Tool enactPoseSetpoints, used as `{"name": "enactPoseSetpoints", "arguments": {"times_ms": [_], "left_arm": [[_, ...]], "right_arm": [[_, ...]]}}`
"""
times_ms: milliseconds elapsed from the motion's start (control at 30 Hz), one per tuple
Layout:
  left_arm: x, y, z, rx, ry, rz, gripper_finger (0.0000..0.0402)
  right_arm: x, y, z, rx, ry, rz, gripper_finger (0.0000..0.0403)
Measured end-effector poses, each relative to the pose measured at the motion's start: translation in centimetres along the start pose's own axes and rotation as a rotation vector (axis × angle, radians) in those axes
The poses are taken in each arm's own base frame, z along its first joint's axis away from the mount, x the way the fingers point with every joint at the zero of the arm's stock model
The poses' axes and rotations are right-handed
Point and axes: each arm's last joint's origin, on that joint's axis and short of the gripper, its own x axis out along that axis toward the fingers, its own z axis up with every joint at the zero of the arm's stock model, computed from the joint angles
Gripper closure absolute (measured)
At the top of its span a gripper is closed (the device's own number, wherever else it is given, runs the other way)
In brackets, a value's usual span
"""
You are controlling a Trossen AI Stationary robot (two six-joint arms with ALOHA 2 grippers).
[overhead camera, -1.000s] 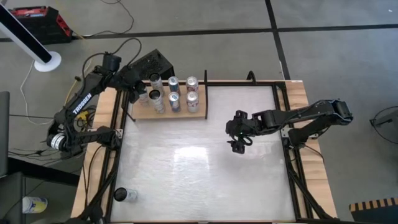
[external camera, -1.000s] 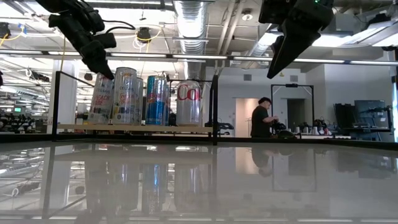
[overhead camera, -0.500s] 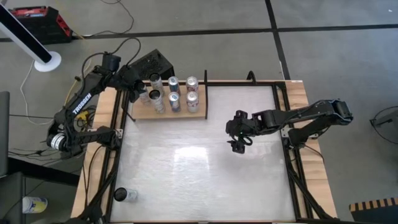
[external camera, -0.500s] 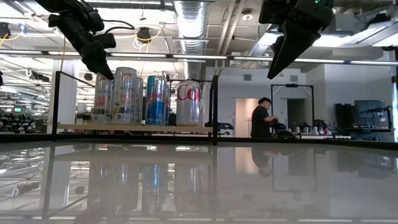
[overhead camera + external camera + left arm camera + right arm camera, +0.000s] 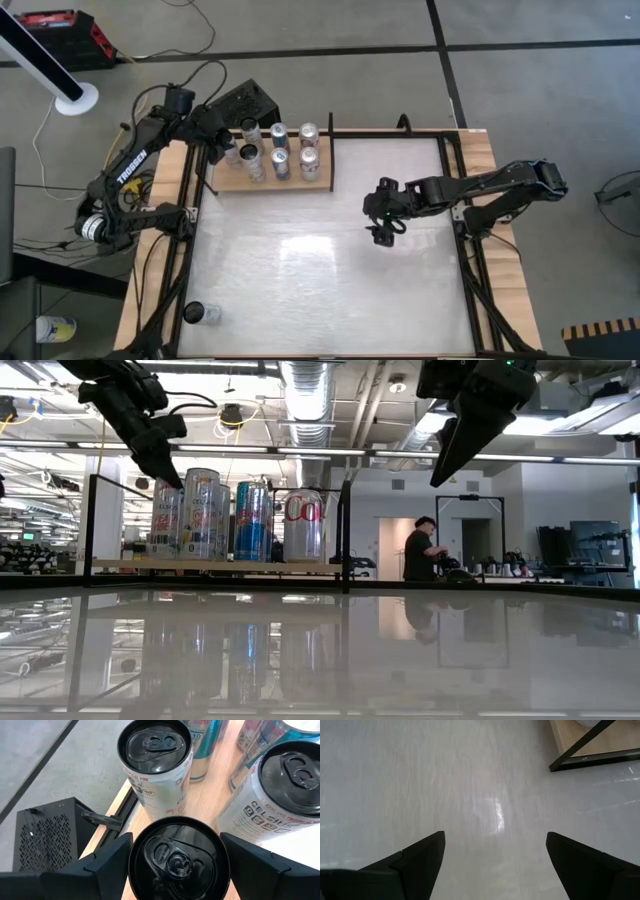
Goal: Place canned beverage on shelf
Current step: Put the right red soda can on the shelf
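The shelf [image 5: 268, 172] sits at the far left corner of the desk [image 5: 320, 290], a wood-grain panel framed by thin black rails. Cans stand upright on it in two rows. The left end effector [image 5: 176, 870] is over the shelf's left end, its fingers [image 5: 107, 857] spread on either side of a black-topped can [image 5: 179, 857] that stands on the wood; from the left wrist view the fingers flank the can closely, but whether they press on it cannot be told. Just beside that can on the shelf stand a white can with a black lid [image 5: 156, 762] and a white Celsius can [image 5: 277, 790], with more cans behind them. In the low view the shelf's cans [image 5: 235, 518] stand in a tight group, a red-lettered one [image 5: 303, 525] nearest the shelf's right post.

The right end effector [image 5: 383, 232] hangs above the bare desk, well to the right of the shelf, its fingers [image 5: 415, 865] spread wide and holding nothing. One more dark-topped can [image 5: 195, 313] stands alone at the desk's near left corner, well apart from the shelf. A person [image 5: 418, 550] stands in the room beyond the desk.
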Motion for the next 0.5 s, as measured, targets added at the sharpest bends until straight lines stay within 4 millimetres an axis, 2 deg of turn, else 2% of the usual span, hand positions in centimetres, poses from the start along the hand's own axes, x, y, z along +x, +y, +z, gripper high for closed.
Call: {"name": "enactPoseSetpoints", "arguments": {"times_ms": [500], "left_arm": [[-0.01, 0.06, -0.08, -0.027, 0.023, 0.027, 0.0120]], "right_arm": [[0.00, -0.03, -0.21, -0.004, 0.021, -0.003, 0.0030]]}}
